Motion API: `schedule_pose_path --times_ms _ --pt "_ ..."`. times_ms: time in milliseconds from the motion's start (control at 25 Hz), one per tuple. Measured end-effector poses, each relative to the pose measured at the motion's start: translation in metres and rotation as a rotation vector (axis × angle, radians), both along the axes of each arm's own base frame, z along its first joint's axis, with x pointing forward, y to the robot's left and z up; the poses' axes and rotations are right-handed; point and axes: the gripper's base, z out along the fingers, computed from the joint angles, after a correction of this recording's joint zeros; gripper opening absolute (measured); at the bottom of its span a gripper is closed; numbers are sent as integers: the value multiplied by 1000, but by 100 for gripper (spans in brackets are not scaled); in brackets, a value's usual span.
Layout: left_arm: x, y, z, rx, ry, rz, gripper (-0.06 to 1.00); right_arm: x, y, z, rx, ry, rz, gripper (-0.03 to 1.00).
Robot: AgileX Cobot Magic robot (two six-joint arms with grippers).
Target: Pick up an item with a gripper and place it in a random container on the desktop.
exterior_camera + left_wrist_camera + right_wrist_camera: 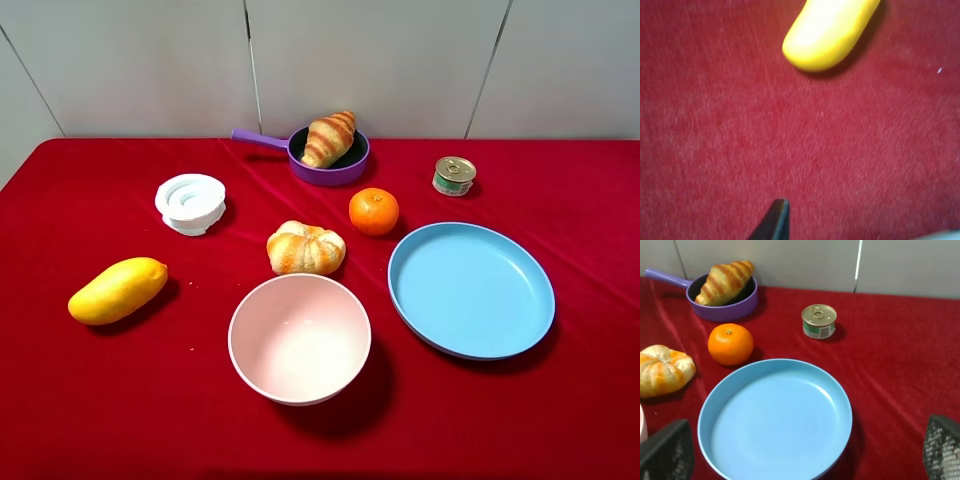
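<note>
Croissant (330, 137) lies in purple pan (338, 162) at 12 o'clock on the red counter (80, 400), overhanging the rim; pan handle points toward 9. Orange (374, 211) just in front of the pan, can (454, 176) at 2, roll (305, 248) at centre. Blue plate (520, 330) at 4, pink bowl (250, 325) at 6, mango (117, 290) at 8, white lid (190, 203) at 10. Left pincer (860, 227) spread wide, empty, near the mango. Right pincer (805, 452) spread, empty, in front of the plate.
</note>
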Motion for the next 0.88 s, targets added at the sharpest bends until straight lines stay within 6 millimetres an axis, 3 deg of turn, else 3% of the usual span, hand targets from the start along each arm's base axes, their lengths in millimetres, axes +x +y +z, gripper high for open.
schedule_pose_path --times_ms 480,880 --pt "-49 6 7 -31 -367 118 99 0 0 0 0 0 0 69" --pt "-53 6 6 -33 -397 117 99 0 0 0 1 0 1 69"
